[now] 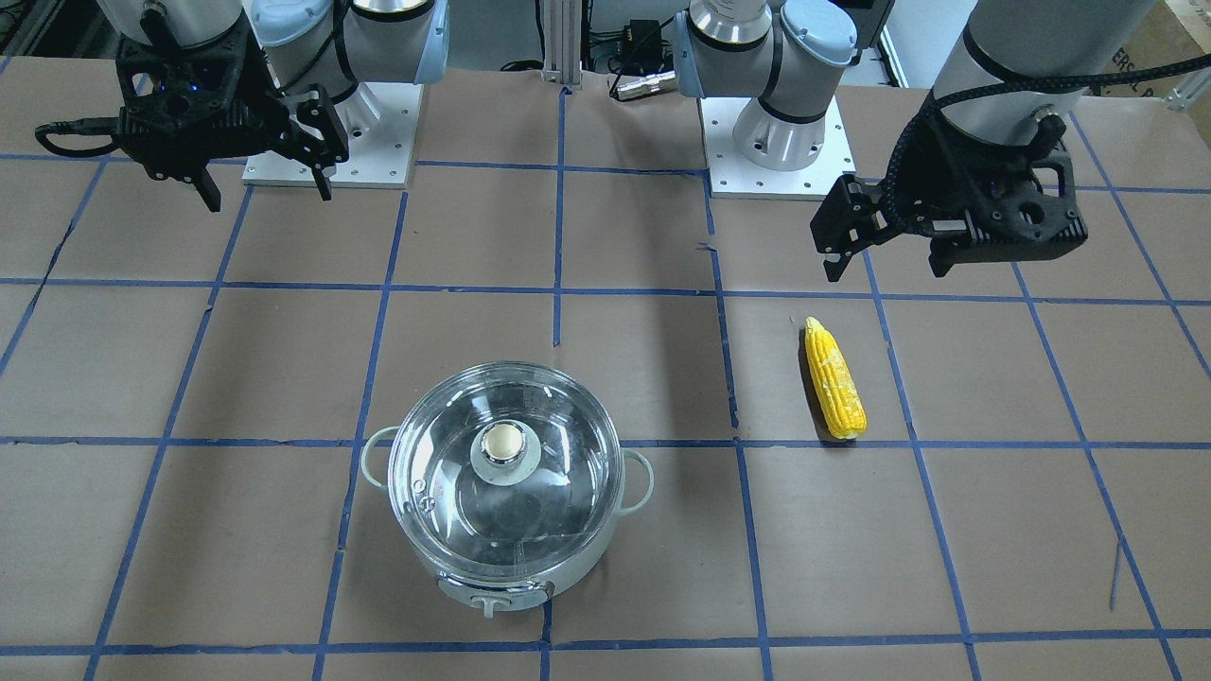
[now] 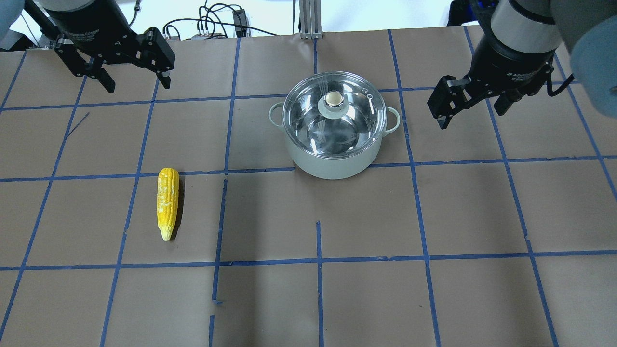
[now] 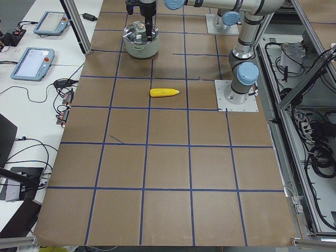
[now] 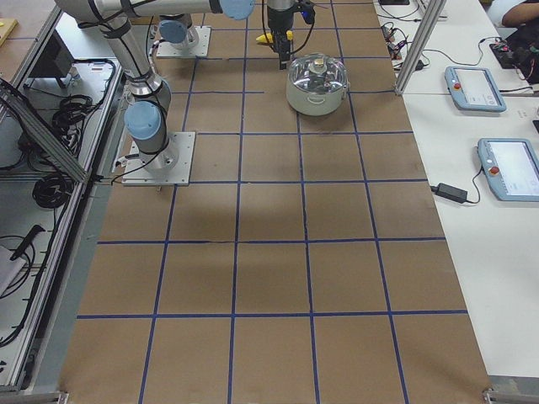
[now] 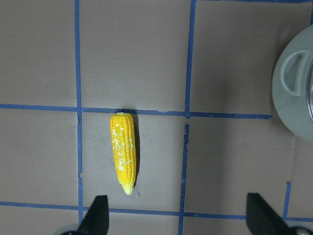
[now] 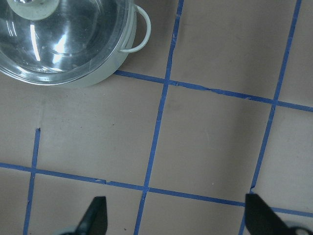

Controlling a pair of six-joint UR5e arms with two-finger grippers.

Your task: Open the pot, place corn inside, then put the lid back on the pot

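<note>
Item 1, pot (image 2: 332,168): one, round, with a pale mint-white outer wall and a polished steel inside that mirrors the lights. It has two thin loop handles (image 2: 275,114), one on each side, and a small control panel (image 1: 494,602) on the face turned away from me. It stands upright on the worktop (image 2: 366,217), nearer my right side.

Item 2, lid (image 2: 349,132): one, a clear glass disc seated on the pot's rim. It has one pale round knob (image 2: 333,99) on a light grey centre disc and one small vent hole (near the edge).

Item 3, corn cob (image 2: 167,202): one, yellow and tapered, with rows of kernels and whitish patches. It lies flat on my left side, well apart from the pot, with its pointed tip toward my base.

Item 4, worktop: matt brown paper, ruled into squares with blue tape (image 2: 224,140).

Item 5, my left gripper (image 2: 139,83): black, two fingers spread wide, empty, hanging above the worktop near the corn cob.

Item 6, my right gripper (image 1: 270,194): likewise spread and empty, raised beside the pot and touching nothing.
</note>
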